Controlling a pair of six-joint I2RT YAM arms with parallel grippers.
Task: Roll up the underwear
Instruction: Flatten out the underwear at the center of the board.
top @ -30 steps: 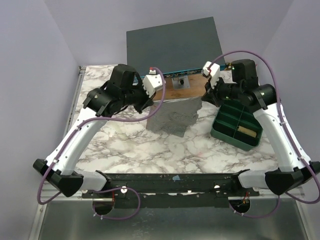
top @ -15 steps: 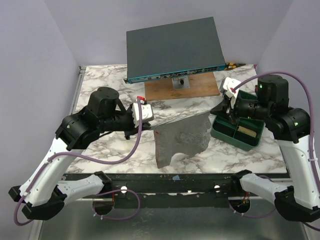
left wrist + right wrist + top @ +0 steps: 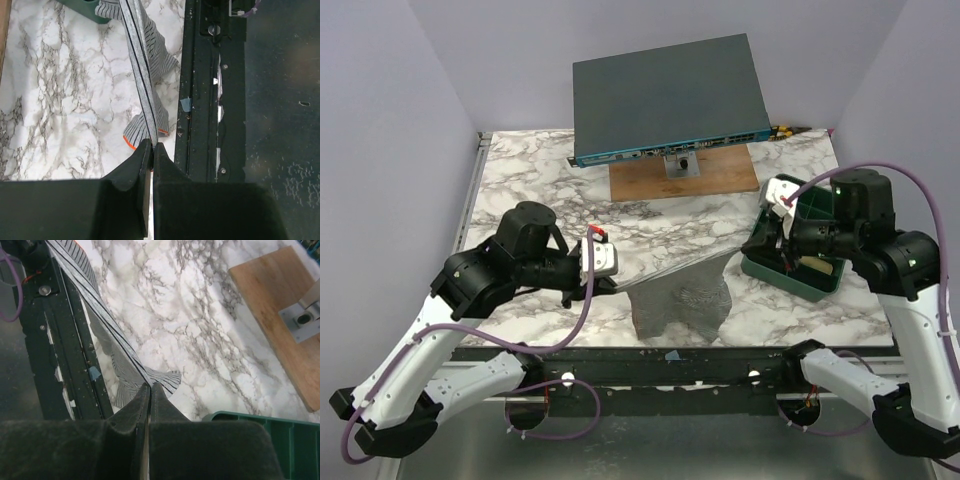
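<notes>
Top external: left pincer [image 3: 618, 284] and right pincer [image 3: 758, 245] each pinch shut on the underwear [image 3: 685, 292], taut between them. Best lower both evenly, laying it flat on the bench [image 3: 520, 180].

Grey, black-striped fabric underwear [image 3: 682, 295]: stretches taut by the waistband between left gripper [image 3: 151, 146] and right gripper [image 3: 150, 386], pinched in both, drapes below them, orange-edged hem nearest the left.
</notes>
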